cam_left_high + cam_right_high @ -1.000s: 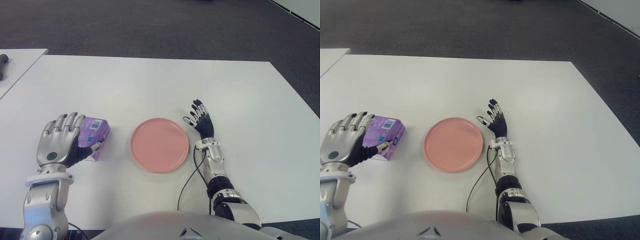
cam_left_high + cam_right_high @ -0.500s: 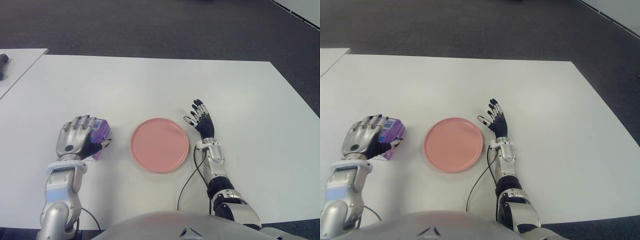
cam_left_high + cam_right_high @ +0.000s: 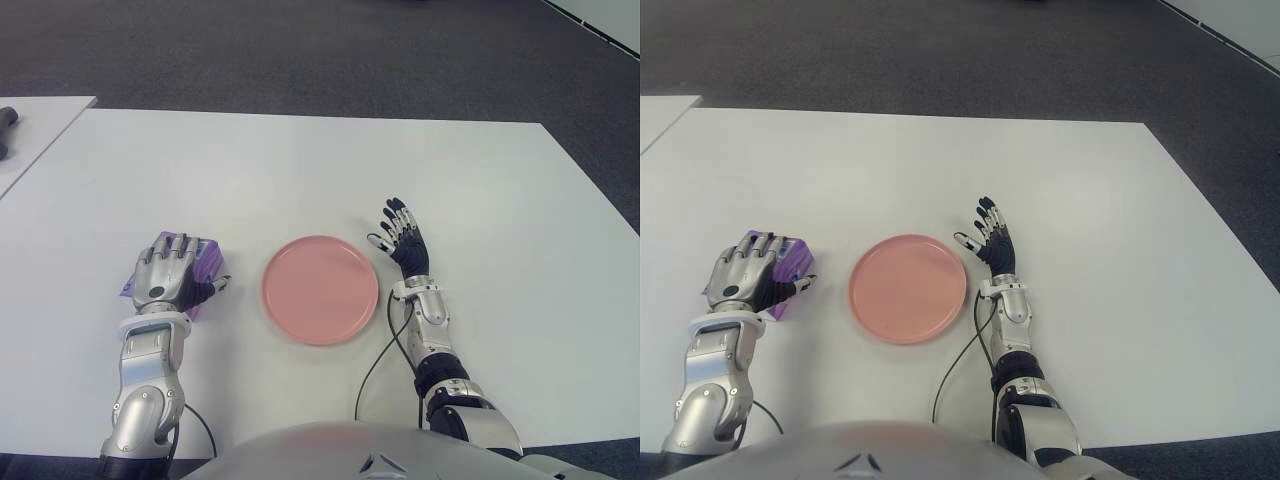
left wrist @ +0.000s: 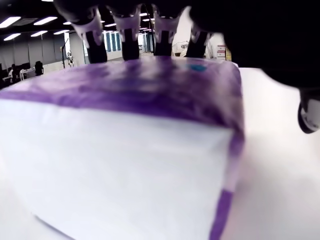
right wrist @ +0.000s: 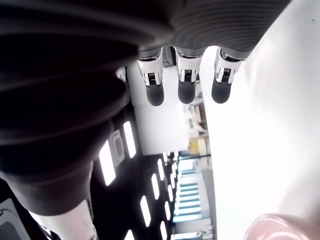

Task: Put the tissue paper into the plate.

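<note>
The purple plastic-wrapped pack of tissue paper (image 3: pixel 203 262) lies on the white desk (image 3: pixel 300 170), just to the left of the round pink plate (image 3: pixel 320 289) and apart from its rim. The left hand (image 3: pixel 172 273) is directly on top of the pack: the four fingers (image 4: pixel 126 27) drape over its top face and reach down its far edge, while the thumb sticks out on the plate side. The hand is still spread open, not closing round the pack. The pack seems to be sitting on the desk, not lifted.

What the coming move depends on is simple: the plate lies to the right of the pack, with only a narrow strip of bare desk between them, so a short lift and sideways carry toward the plate should do. The left hand is by far the nearer one. The pack's long axis appears to run roughly away from the robot, though the hand covers most of it, so this is uncertain.

The right hand (image 3: pixel 402 240) shows just to the right of the plate, fingers spread and holding nothing.

Hidden: the pack's underside, the thumb's contact, and most of its printed face.
</note>
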Robot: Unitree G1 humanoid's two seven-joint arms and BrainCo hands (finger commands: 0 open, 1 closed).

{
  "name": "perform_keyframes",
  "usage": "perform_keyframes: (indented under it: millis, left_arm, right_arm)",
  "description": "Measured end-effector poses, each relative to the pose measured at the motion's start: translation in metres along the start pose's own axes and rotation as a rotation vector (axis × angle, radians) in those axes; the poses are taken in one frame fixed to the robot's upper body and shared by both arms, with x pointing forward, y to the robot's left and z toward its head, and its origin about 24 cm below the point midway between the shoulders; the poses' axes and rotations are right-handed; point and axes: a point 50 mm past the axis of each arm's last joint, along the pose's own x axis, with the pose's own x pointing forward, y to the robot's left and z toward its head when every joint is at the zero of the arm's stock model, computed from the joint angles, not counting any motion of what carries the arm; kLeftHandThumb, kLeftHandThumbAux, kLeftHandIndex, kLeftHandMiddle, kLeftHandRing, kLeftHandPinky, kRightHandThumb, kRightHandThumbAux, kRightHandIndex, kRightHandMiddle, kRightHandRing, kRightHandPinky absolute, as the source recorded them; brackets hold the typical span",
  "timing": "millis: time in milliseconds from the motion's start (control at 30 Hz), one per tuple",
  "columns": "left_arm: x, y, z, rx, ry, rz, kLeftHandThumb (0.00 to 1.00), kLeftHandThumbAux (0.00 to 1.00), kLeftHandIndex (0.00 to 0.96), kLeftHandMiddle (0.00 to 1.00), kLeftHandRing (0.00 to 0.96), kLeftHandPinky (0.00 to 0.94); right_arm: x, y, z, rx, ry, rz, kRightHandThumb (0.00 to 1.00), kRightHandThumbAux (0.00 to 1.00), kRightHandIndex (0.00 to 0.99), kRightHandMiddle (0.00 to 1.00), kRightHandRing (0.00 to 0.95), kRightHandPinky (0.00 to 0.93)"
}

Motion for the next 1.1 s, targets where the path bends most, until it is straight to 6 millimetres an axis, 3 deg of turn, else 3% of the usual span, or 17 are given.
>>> perform_keyframes:
  millis: [1100]
  left_arm:
    - [-0.0041,0.0016,-0.0004,0.135,0.066,0.053,0.036,0.282,0.0,0.0,0.0,0.0]
  right_arm:
    - [-0.0011,-0.0024,0.0014,-0.005,-0.01,0.007,0.033,0.833,0.046,0.019,0.013,0.071]
